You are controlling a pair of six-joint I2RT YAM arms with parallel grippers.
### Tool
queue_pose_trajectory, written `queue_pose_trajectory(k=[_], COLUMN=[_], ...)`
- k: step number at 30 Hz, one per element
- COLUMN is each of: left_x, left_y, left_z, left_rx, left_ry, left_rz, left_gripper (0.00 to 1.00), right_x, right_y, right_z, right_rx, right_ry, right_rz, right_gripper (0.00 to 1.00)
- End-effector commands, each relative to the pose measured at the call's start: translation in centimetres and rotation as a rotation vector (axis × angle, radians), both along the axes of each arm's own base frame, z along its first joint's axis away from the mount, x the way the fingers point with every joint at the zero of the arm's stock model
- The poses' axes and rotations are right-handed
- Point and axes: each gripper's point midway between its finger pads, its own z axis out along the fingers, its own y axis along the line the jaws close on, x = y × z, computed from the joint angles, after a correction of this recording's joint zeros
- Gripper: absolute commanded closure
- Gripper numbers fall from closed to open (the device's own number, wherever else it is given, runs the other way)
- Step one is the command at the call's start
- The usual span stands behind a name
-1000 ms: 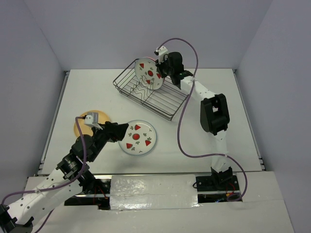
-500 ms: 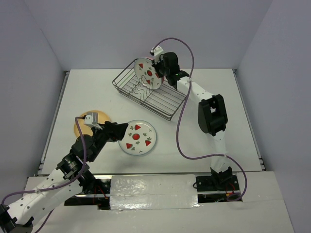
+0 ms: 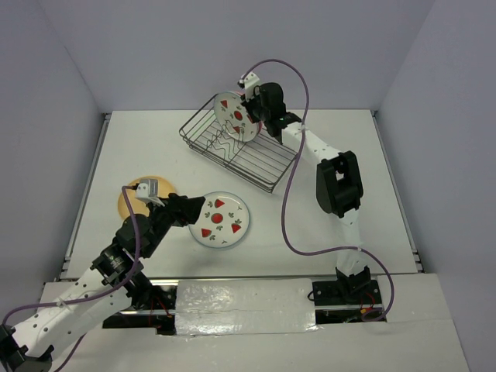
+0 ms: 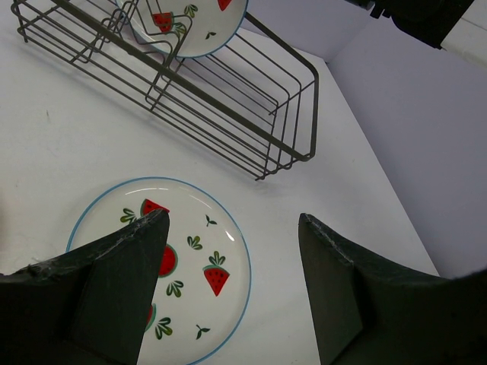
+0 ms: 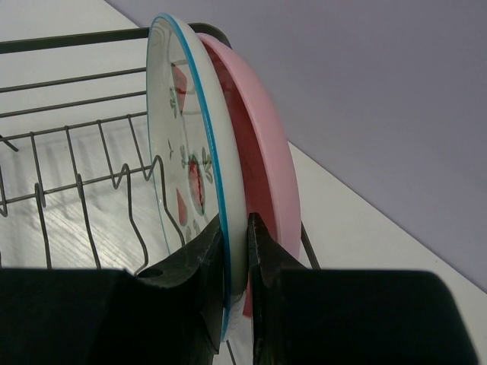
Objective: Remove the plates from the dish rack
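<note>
The dark wire dish rack stands at the back of the table. A white fruit-print plate stands upright in it, with a pink plate close behind. My right gripper is shut on the white plate's rim, one finger on each face. A second fruit-print plate lies flat on the table. My left gripper hovers open over its left edge, holding nothing. A tan-orange plate lies flat at the left, partly hidden by the left arm.
The rack's wavy wire divider runs in front of the standing plates. Grey walls close the table at the back and both sides. A purple cable loops along the right arm.
My right wrist has shifted a little to the left at the rack, still shut on the white plate. The left arm and the plates on the table have not moved.
</note>
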Motion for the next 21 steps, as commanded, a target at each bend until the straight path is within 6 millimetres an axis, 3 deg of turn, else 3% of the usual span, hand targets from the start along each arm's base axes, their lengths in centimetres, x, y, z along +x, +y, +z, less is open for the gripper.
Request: queue_pose_trajectory(k=[1,9,21], left_x=[0.1,-0.1,0.3], left_y=[-0.1,-0.2,0.4], left_z=[1.8,2.0,1.8], left_rx=[-0.042,-0.047,-0.025], left_ry=[-0.042,-0.049,-0.046], left_rz=[0.002,-0.009,0.027], left_gripper=[0.19,0.19,0.19], right_x=[-1.1,-1.9,-5.4], right_y=[1.1,0.9,-1.1], right_z=[16.5,19.0,25.4], right_rx=[0.192,0.213,0.24], right_ry=[-0.335,-0.375,-0.444], right_rz=[0.038,0.044,0.036], right_gripper=[1.0,1.0,1.0])
